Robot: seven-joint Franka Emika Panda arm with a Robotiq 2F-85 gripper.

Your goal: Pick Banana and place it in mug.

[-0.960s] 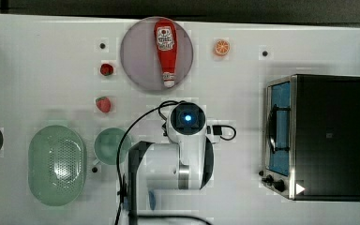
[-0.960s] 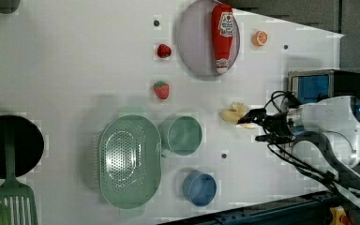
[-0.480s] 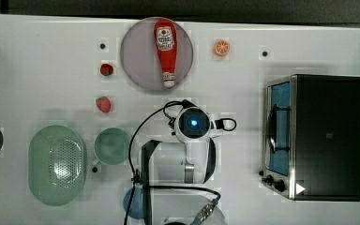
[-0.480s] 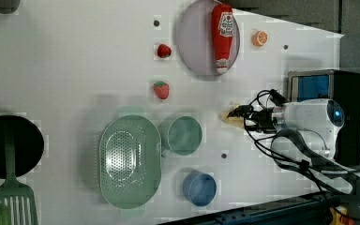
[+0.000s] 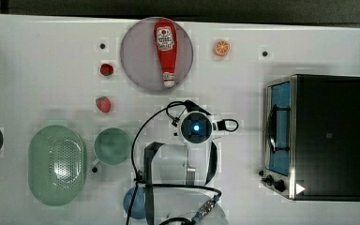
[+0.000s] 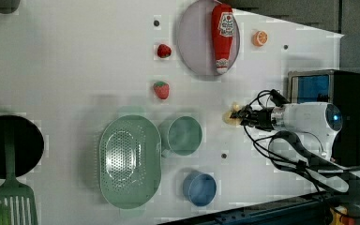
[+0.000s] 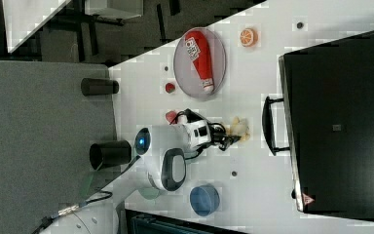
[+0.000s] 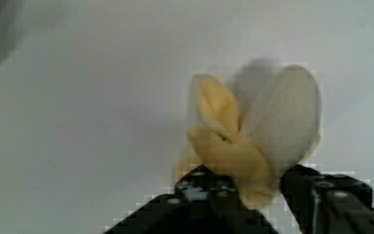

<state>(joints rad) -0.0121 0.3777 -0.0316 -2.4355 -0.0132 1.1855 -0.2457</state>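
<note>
On the white table [image 5: 51, 89], near the mug [image 6: 184, 136] in the left view, lies the banana [image 8: 253, 141]: probably light, soft-skinned and lumpy, best pinched across its narrow end. The tool [image 8: 246, 187] stands narrowed around that end, its fingers against the peel

In the left view I have the banana [image 6: 231, 116] lying on the table [image 6: 75, 65], well to the right of the mug [image 6: 183, 135] — the basket [image 6: 129, 161] sits just left of the mug, the blue cup [image 6: 200, 189] below it, and the ketchup bottle [image 6: 221, 37] rests on the plate [image 6: 194, 42] above.
</note>
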